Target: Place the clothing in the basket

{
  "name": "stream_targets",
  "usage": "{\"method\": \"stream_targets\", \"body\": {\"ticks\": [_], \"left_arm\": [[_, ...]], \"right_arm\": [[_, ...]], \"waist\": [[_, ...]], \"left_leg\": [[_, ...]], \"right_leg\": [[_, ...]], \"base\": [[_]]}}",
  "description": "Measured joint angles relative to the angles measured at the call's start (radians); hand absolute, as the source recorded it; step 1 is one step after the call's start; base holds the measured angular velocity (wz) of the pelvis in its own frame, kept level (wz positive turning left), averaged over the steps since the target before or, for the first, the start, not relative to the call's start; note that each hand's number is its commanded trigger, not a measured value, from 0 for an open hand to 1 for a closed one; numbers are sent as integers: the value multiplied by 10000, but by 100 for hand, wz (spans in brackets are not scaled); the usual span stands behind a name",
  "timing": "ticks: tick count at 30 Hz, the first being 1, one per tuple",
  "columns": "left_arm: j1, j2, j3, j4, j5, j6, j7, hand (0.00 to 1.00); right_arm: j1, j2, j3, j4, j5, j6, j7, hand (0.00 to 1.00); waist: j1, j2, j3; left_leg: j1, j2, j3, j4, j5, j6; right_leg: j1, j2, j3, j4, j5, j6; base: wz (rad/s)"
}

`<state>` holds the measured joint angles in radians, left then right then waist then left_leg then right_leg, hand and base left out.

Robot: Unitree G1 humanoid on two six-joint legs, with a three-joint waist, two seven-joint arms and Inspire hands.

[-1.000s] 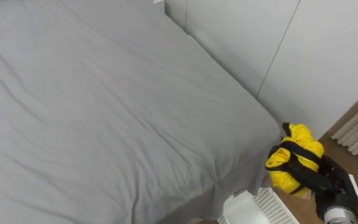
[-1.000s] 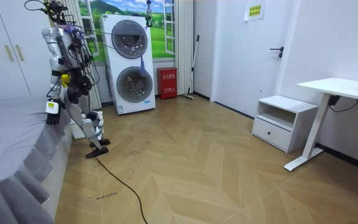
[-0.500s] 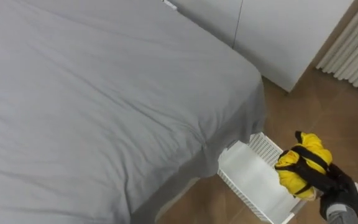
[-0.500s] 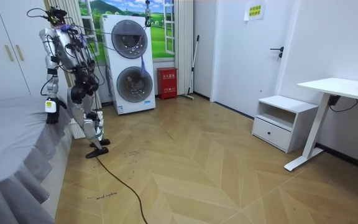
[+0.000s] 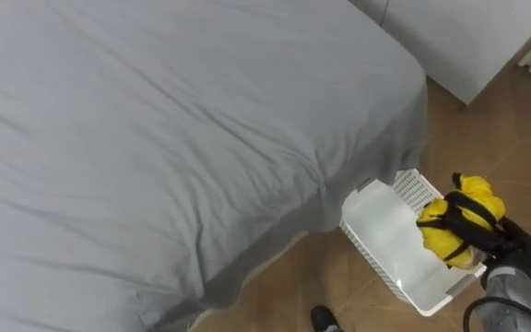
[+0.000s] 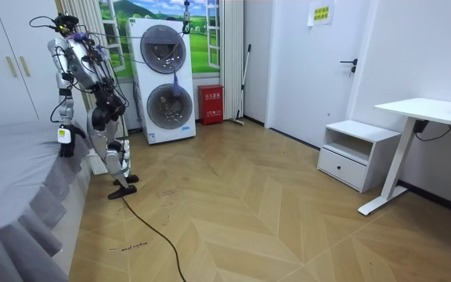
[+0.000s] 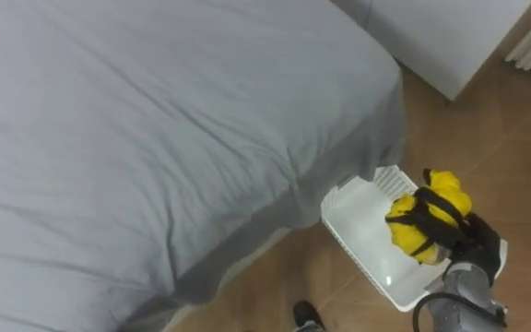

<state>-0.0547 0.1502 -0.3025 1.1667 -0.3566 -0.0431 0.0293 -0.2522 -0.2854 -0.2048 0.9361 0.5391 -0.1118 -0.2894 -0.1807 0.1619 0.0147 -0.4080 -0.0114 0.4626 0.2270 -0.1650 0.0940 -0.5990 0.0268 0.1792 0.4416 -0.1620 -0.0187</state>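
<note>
Yellow cloth bundle [image 5: 473, 195] sits clenched in the dark fingers of the right hand [image 5: 514, 261] in the left eye view; we see those fingers curled across its front. The bundle hangs over the right part of the white plastic slatted basket [image 5: 381, 235], and we cannot tell whether it touches the basket's rim. The basket stands on the wooden floor [image 5: 487, 120] just beside the foot corner of the grey-sheeted bed [image 5: 182, 129], whose cover drapes down over the basket's far-left end. A white wardrobe [image 5: 468, 37] stands past the bed's far corner.

From the right eye view we see the same grasp: the right hand [image 7: 476, 247] wrapped round the yellow cloth bundle [image 7: 442, 195], above the right side of the white plastic slatted basket [image 7: 358, 231], close to the corner of the grey-sheeted bed [image 7: 155, 120].

In the room view we find the robot standing at the bed's foot corner, bent a little forward, with the stacked white washing machines [image 6: 165, 78] behind it. Its left hand [image 6: 66, 145] hangs at the edge of the grey-sheeted bed [image 6: 6, 172]; we cannot tell how its fingers are set.
</note>
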Motion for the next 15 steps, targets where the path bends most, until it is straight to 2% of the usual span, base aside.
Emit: {"method": "stream_targets", "body": {"ticks": [7, 15], "left_arm": [[-217, 65, -559, 3, -137, -25, 24, 0], [-245, 123, -634, 3, -465, -45, 34, 0]], "right_arm": [[-12, -35, 578, 35, 190, -57, -281, 0], [-19, -81, 659, 299, 466, -319, -391, 0]], "waist": [[-5, -24, 17], [-27, -68, 58]], "left_leg": [[-6, -31, -3, 19, 0, 0], [-5, -33, -105, 16, 7, -16]], "right_leg": [[-1, -52, -14, 62, -116, 2], [46, -77, -123, 43, -174, -26]], "base": [[0], [3]]}}
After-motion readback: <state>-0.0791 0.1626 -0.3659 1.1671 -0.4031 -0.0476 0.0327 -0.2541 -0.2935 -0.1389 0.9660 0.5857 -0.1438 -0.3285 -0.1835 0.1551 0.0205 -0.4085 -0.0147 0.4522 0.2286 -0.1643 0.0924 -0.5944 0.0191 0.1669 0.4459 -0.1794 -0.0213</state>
